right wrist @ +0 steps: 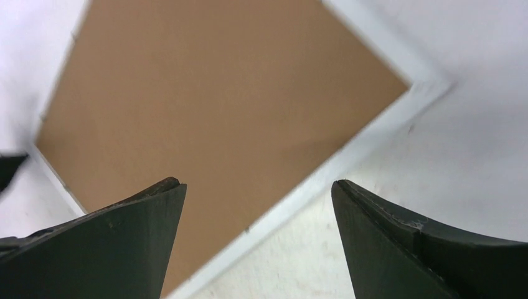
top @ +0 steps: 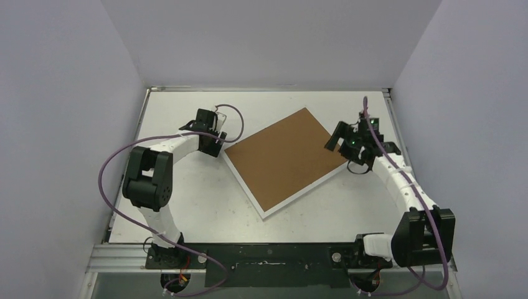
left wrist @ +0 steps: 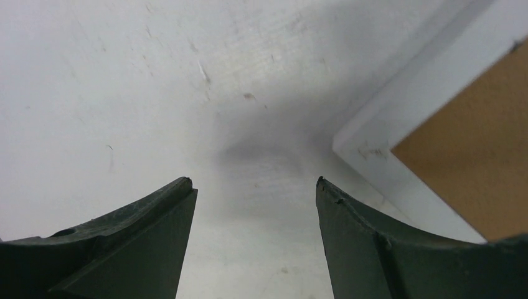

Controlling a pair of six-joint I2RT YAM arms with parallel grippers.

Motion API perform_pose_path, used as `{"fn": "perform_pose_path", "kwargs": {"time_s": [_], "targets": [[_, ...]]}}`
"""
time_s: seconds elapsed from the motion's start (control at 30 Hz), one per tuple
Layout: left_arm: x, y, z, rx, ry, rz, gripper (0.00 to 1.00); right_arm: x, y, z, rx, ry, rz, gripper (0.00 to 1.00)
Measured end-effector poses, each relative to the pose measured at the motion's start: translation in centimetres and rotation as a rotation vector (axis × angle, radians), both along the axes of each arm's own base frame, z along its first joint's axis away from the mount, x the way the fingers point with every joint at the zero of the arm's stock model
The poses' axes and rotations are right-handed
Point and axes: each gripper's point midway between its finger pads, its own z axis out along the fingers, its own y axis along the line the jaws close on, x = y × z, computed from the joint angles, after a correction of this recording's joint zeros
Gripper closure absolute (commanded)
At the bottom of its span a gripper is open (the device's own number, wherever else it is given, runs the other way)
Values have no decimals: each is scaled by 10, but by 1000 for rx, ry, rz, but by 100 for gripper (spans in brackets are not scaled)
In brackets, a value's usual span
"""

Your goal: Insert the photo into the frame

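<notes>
Noting the white table first, walled on three sides; the frame lies flat on it, mid-table and nearer the right edge, turned diamond-wise with one corner toward the far edge and one toward the near edge; only its narrow white border shows, since a brown backing board fills the middle. The photo is not visible in any view; whether it sits under the board cannot be told.

The left gripper is low over bare table just beside the frame's left corner, jaws apart, nothing between them; the right gripper hangs over the frame's right corner, jaws wide apart, also empty.

Risks, as judged: the board looks flush inside the border, so there is little lip to catch; a fingertip prying at a corner may shove the whole frame across the smooth table instead of lifting anything; pressure from both arms at opposite corners could spin it; an uneven lift could flex the board.

Writing: none legible on board, frame or table.
</notes>
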Motion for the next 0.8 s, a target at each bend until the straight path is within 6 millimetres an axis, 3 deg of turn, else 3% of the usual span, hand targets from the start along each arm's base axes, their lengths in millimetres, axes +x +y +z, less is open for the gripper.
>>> {"fn": "perform_pose_path", "kwargs": {"time_s": [0.1,0.17,0.27,0.33,0.43,0.53,0.63,0.8], "targets": [[-27,-5,1,-43,52,-23,31,51,-26,32,-9,-94,-57,10],[-41,-8,3,-70,72,-38,31,79,-42,40,-17,-125,-87,10],[-57,-10,2,-93,105,-56,31,114,-61,30,-14,-136,-129,10],[-61,-11,-2,-97,122,-61,31,128,-66,7,5,-104,-147,10],[-64,-12,-4,-99,134,-64,31,136,-63,-36,43,-22,-149,10],[-64,-12,-9,-97,145,-63,32,131,-56,-68,86,46,-147,10],[-65,-12,-21,-98,177,-55,32,129,-51,-76,124,43,-146,10],[-57,-17,-21,-113,167,-46,32,123,-47,-80,176,15,-149,10]]}}
